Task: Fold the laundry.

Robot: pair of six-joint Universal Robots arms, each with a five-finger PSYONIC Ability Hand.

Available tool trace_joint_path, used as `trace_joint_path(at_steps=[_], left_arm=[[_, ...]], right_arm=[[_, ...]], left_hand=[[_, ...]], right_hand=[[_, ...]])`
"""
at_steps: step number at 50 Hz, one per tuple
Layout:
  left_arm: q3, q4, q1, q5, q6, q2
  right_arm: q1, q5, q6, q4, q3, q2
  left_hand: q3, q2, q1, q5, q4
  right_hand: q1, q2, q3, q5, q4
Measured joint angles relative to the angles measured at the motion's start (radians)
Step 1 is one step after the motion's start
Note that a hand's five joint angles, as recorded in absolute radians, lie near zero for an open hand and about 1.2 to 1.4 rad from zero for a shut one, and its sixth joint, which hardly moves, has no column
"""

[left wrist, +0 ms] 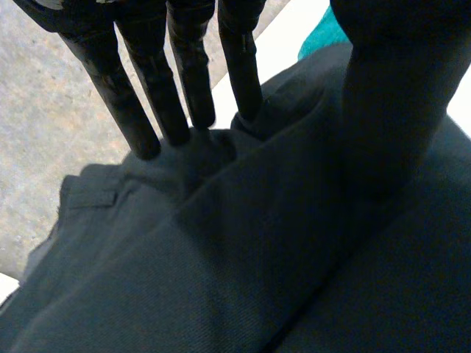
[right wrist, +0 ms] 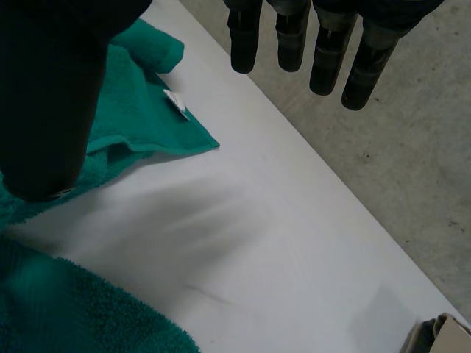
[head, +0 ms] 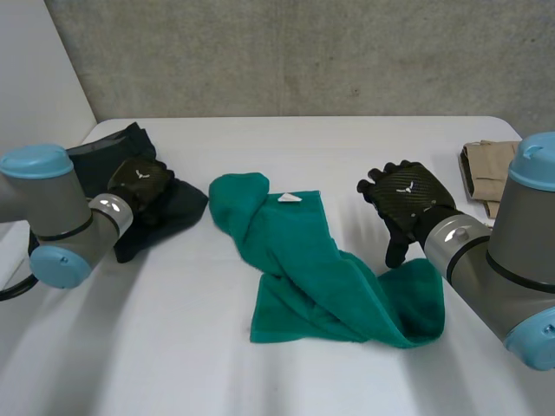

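Pressing straight fingers into the dark garment (head: 179, 211) at far left, the left hand (head: 139, 184) pins it without pinching. The right hand (head: 406, 201) hovers spread and empty by the crumpled green towel (head: 312, 273) mid-table. Folding looks barely begun; next, probably, grasping the dark garment.

We see a white table (head: 156, 373). A green towel (head: 321, 277) and a tan cloth (head: 486, 173) flank the right hand (head: 406, 201); a dark garment (head: 182, 208) lies under the left hand (head: 139, 182).

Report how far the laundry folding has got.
Done: the tan garment at the edge of the table is folded. In hand: the left hand presses straight fingers into the crumpled dark garment; the right hand hovers open beside the bunched green towel. Left: both of those.
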Motion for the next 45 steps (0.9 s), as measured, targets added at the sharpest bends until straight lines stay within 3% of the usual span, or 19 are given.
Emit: trace_joint_path(at_steps=[2, 5, 9, 14, 22, 24, 25, 27, 29, 30, 40, 45], left_arm=[[0.021, 0.000, 0.000, -0.012, 0.000, -0.022], [0.039, 0.003, 0.001, -0.054, 0.009, -0.036], [0.051, 0.017, 0.005, -0.161, 0.051, -0.028], [0.051, 0.078, 0.035, -0.320, 0.191, 0.015], [0.017, 0.178, 0.139, -0.379, 0.467, 0.055], [0.004, 0.192, 0.155, -0.377, 0.508, 0.056], [0.000, 0.195, 0.158, -0.377, 0.517, 0.056], [-0.018, 0.204, 0.164, -0.374, 0.538, 0.055], [-0.033, 0.208, 0.161, -0.372, 0.545, 0.056], [-0.041, 0.209, 0.156, -0.372, 0.544, 0.056], [-0.130, 0.198, 0.056, -0.378, 0.422, 0.170], [-0.198, 0.181, -0.018, -0.360, 0.246, 0.293]], right_arm=[[-0.002, 0.000, 0.000, -0.001, 0.003, 0.000], [-0.004, 0.000, -0.001, -0.002, 0.007, 0.000], [-0.006, 0.000, -0.001, -0.004, 0.009, 0.000], [-0.005, 0.000, -0.002, -0.005, 0.008, 0.000], [0.002, 0.000, -0.003, -0.004, 0.007, 0.000], [0.004, 0.000, -0.003, -0.004, 0.007, 0.000], [0.004, 0.000, -0.003, -0.004, 0.007, 0.000], [0.004, 0.000, -0.003, -0.004, 0.006, 0.000], [0.004, 0.000, -0.003, -0.004, 0.005, 0.000], [0.004, 0.000, -0.003, -0.004, 0.005, 0.000], [-0.005, -0.004, -0.001, -0.005, 0.004, -0.001], [-0.009, -0.006, -0.001, -0.006, 0.004, -0.002]], left_hand=[[0.346, 0.350, 0.372, 0.348, 0.356], [0.567, 0.568, 0.527, 0.559, 0.581], [0.586, 0.586, 0.527, 0.560, 0.601], [0.586, 0.586, 0.527, 0.560, 0.602], [0.586, 0.587, 0.527, 0.560, 0.600], [0.335, 0.313, 0.256, 0.325, 0.345], [0.335, 0.313, 0.256, 0.325, 0.345], [-0.084, -0.105, -0.162, -0.087, -0.083], [-0.181, -0.202, -0.240, -0.180, -0.183], [-0.339, -0.343, -0.316, -0.321, -0.340], [-0.368, -0.376, -0.317, -0.348, -0.370], [-0.368, -0.376, -0.328, -0.366, -0.370]], right_hand=[[0.000, 0.000, 0.000, 0.000, 0.000], [0.000, 0.000, 0.000, 0.000, 0.000], [0.000, 0.000, 0.000, 0.000, 0.000], [0.000, 0.000, 0.000, 0.000, 0.000], [0.000, 0.000, 0.000, 0.000, 0.000], [0.000, 0.000, 0.000, 0.000, 0.000], [0.000, 0.000, 0.000, 0.000, 0.000], [0.000, 0.000, 0.000, 0.000, 0.000], [0.000, 0.000, 0.000, 0.000, 0.000], [0.000, 0.000, 0.000, 0.000, 0.000], [0.000, 0.000, 0.000, 0.000, 0.000], [0.000, 0.000, 0.000, 0.000, 0.000]])
